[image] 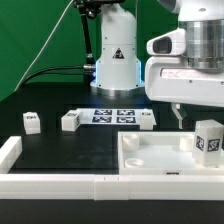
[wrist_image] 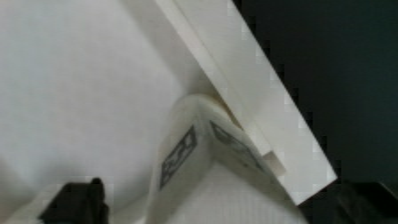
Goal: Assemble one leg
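Observation:
One leg (image: pixel 208 138), a small white block with a marker tag, stands upright in the panel's corner at the exterior view's right. In the wrist view this leg (wrist_image: pixel 206 150) stands against the panel's raised rim (wrist_image: pixel 240 80). My gripper (image: pixel 195 120) hangs over it, jaws apart. One finger (image: pixel 178 116) is clear of the leg's side, and the other is hidden. A dark fingertip (wrist_image: pixel 80 202) shows in the wrist view, apart from the leg. Three more legs (image: pixel 31 121) (image: pixel 70 121) (image: pixel 146 120) lie on the black table.
The large white panel (image: pixel 150 160) lies at the front right. The marker board (image: pixel 112 115) lies before the robot base (image: pixel 115 60). A white rail (image: pixel 60 186) runs along the front edge, with a side rail running back at the left.

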You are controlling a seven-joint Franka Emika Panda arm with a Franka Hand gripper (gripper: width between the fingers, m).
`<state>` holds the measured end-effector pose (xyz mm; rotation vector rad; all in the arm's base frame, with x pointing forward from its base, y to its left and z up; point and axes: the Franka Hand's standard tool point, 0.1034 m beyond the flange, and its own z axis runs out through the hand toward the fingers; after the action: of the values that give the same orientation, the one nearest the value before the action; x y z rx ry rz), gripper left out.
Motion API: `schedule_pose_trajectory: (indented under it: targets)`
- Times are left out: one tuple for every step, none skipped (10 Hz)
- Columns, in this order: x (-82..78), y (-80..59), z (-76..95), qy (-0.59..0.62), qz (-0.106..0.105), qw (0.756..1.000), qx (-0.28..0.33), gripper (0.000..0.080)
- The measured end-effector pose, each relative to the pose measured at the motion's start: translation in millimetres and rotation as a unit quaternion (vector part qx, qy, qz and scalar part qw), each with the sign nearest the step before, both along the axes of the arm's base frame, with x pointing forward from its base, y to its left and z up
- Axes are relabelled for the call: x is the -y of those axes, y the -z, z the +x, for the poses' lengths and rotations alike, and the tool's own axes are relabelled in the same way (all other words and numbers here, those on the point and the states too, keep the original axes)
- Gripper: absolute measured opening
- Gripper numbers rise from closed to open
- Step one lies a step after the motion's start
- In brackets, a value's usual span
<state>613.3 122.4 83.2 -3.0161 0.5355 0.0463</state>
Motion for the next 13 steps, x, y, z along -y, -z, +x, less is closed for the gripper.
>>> schedule_pose_trajectory:
  targets:
    - [0.6,-0.3,0.9,-0.075,-0.006,0.997,0.003,0.0649]
    - [0.3,0.0,0.7,-0.137,-0.009,0.990,0.007,0.0649]
    - [-0.8,0.3,0.4,-0.167,-0.011,0.986,0.010,0.0649]
    - [1.6,0.9,0.2,-0.249,-0.011,0.968,0.015,0.0649]
    - [3.9,1.3,0.5,-0.275,-0.011,0.961,0.016,0.0649]
    - [3.5,1.3,0.4,-0.275,-0.011,0.961,0.016,0.0637]
    - [3.6,1.3,0.4,-0.275,-0.011,0.961,0.016,0.0637]
    - [3.7,1.3,0.4,-0.275,-0.011,0.961,0.016,0.0471]
    - [3.6,1.3,0.4,-0.275,-0.011,0.961,0.016,0.0289]
    - [3.7,1.3,0.4,-0.275,-0.011,0.961,0.016,0.0291]
    - [3.5,1.3,0.4,-0.265,-0.010,0.964,0.016,0.0291]
    - [3.8,1.1,0.9,-0.257,-0.009,0.966,0.017,0.0291]
    - [5.3,0.1,2.6,-0.192,-0.005,0.981,0.027,0.0291]
